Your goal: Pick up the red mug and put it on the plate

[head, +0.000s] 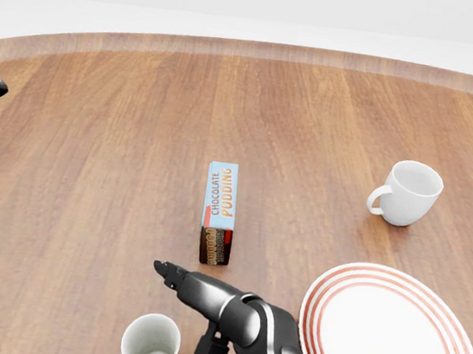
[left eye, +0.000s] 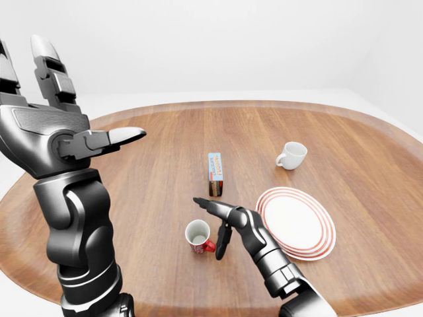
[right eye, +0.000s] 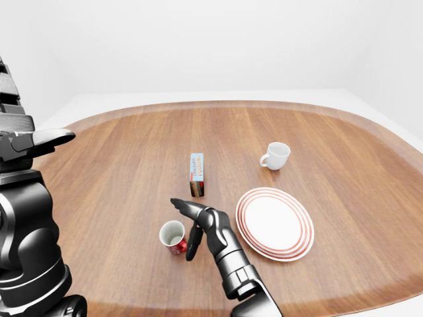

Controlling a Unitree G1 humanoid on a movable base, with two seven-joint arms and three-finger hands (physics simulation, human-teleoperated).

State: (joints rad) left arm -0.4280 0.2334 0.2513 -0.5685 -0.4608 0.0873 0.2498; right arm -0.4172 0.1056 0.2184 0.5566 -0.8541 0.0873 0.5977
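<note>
Just left of open right hand (left eye: 221,224): red mug (left eye: 197,236), upright.

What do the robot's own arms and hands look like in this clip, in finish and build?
Both arms are glossy dark metal, black to gunmetal, built of rounded segments with ringed joints. The left hand is a blocky palm with ridged, segmented fingers ending in pale silver-white tips. The right hand is slimmer and all dark, with tapered black fingers. No cables, sleeves or markings are visible.

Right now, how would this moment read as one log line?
right hand open beside red mug | mug upright on table | plate empty | left hand raised, open
</note>
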